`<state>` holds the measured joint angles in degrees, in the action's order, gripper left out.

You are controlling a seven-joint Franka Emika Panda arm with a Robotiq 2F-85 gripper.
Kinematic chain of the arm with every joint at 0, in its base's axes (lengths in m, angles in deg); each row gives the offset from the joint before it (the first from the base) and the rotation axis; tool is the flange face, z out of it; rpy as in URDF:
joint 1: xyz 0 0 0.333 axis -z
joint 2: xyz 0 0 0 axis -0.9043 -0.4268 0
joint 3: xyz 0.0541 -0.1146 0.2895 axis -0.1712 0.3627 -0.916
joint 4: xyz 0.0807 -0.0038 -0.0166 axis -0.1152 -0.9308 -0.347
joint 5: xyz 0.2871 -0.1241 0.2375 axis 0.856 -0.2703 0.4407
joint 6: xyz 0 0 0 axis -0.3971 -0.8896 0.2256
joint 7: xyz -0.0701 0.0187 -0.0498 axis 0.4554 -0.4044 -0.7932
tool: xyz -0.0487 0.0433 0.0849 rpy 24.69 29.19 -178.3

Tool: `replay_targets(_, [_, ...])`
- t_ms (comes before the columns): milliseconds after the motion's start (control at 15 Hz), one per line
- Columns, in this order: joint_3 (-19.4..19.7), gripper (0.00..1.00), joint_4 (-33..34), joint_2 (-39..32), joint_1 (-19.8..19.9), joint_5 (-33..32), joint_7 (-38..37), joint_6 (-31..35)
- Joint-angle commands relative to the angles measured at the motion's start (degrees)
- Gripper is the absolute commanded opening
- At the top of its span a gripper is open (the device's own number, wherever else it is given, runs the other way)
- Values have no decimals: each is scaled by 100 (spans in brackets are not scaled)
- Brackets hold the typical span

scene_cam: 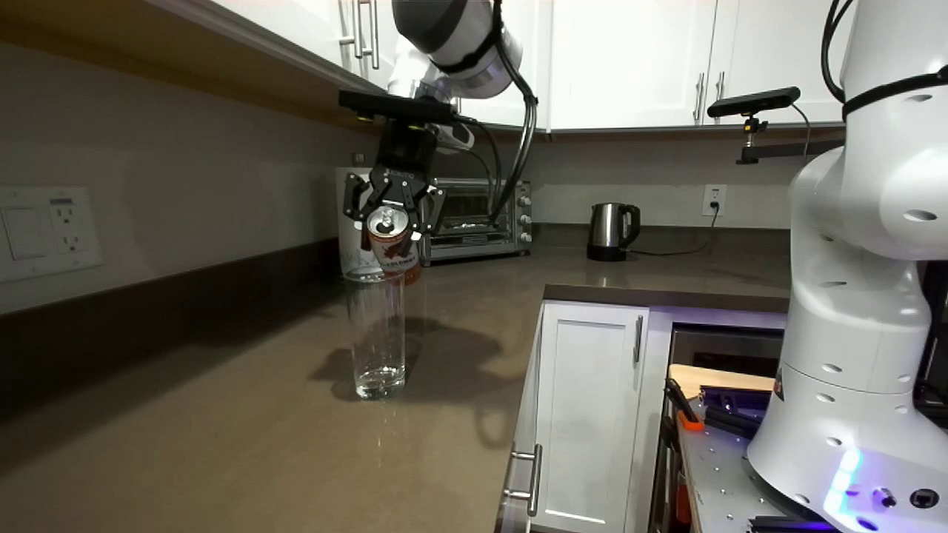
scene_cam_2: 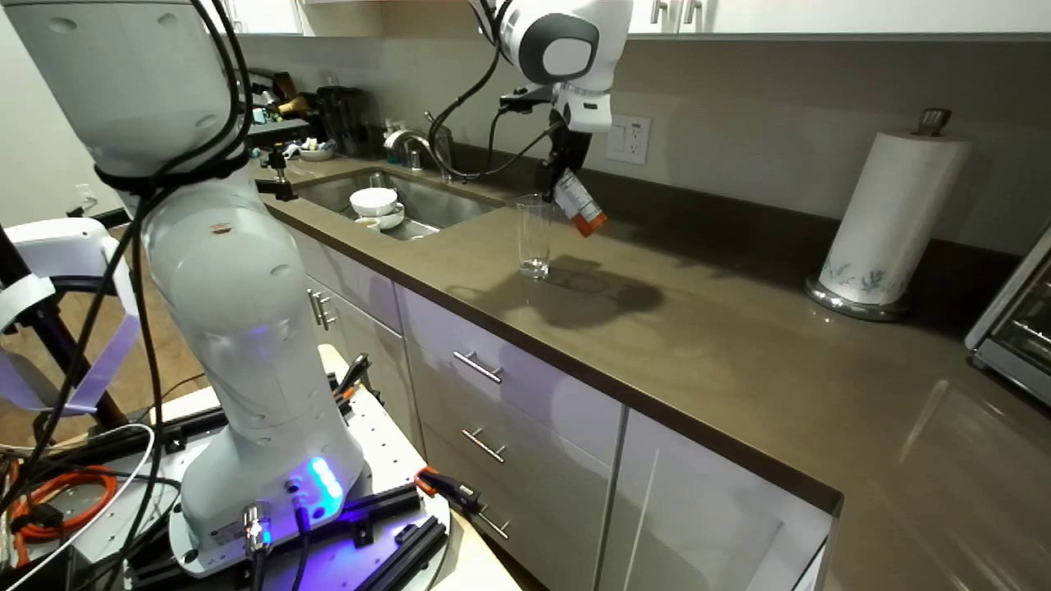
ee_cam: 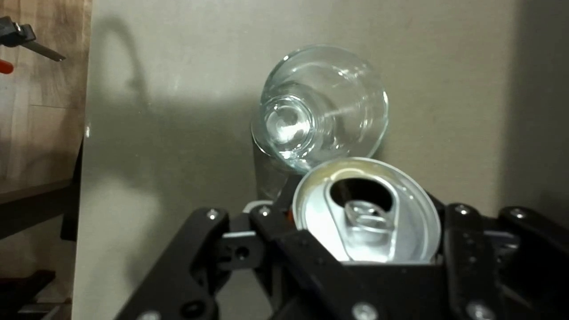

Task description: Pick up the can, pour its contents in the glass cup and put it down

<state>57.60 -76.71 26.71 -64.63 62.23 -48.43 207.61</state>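
The gripper is clamped around the opened can, tilted to face the upright glass just below and beside the gripper, presumably so further tipping would pour inside. Below the gripper spreads a brown kitchen counter; well apart from the gripper stand oven and kettle.

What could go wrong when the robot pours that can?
The can is tilted, but in the wrist view its opening doesn't look above the glass, so the pour might hit the counter. The can is near the glass, so a bump could topple it. The gripper holding the can might let it slip.
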Motion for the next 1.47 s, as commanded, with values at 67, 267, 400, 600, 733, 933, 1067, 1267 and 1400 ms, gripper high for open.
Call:
replay_targets(67, [-27, 28, -108, 124, -79, -349, -329, 214])
replay_targets(267, [-42, 28, -130, 154, -95, -443, -358, 224])
replay_targets(400, [-57, 28, -143, 174, -101, -500, -370, 246])
replay_targets(600, [-83, 28, -162, 202, -106, -553, -387, 289])
replay_targets(733, [-105, 29, -180, 225, -110, -600, -400, 338])
replay_targets(933, [-147, 29, -231, 260, -117, -728, -490, 468])
replay_targets(1067, [-174, 29, -271, 282, -127, -803, -557, 546])
replay_targets(1267, [-192, 29, -314, 310, -151, -916, -642, 618])
replay_targets(1400, [-208, 29, -375, 347, -168, -1003, -714, 663])
